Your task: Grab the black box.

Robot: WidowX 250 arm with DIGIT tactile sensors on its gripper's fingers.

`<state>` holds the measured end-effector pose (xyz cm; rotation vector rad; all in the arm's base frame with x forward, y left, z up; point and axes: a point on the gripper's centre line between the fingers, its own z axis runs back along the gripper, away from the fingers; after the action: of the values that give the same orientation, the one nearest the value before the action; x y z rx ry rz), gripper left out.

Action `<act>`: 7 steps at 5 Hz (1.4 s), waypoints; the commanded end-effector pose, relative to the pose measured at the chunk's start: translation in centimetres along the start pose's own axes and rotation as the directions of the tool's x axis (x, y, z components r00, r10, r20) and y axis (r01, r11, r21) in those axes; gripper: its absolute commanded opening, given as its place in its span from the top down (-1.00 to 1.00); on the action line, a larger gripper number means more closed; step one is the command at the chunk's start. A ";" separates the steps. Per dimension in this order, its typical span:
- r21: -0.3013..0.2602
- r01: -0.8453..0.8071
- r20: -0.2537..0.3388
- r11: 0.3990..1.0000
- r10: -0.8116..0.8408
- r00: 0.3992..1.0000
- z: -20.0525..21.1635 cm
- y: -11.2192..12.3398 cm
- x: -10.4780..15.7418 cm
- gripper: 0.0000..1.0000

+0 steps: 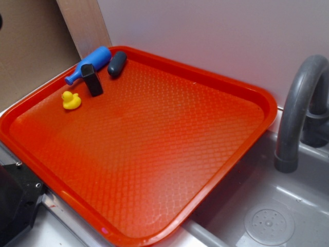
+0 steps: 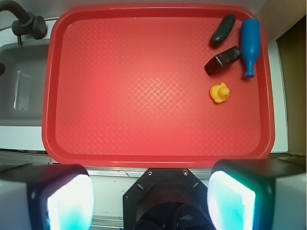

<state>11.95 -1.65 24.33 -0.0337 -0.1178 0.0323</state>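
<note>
The black box stands upright at the far left corner of the red tray. It sits between a blue toy bottle, a dark grey capsule and a yellow duck. In the wrist view the box is at the upper right, with the duck below it. My gripper is open and empty, its two fingers wide apart at the bottom of the wrist view, high over the tray's near rim and far from the box. The gripper does not show in the exterior view.
The bottle and capsule lie close beside the box. A grey sink with a curved faucet is right of the tray. A wall and a wooden board stand behind it. A black robot base is at the front left.
</note>
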 end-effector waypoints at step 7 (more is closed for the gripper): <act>-0.015 -0.802 0.066 0.598 0.801 0.595 -18.2 14.6 12.5 -1.00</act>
<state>26.79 11.14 6.39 -0.0528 -0.1048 0.9413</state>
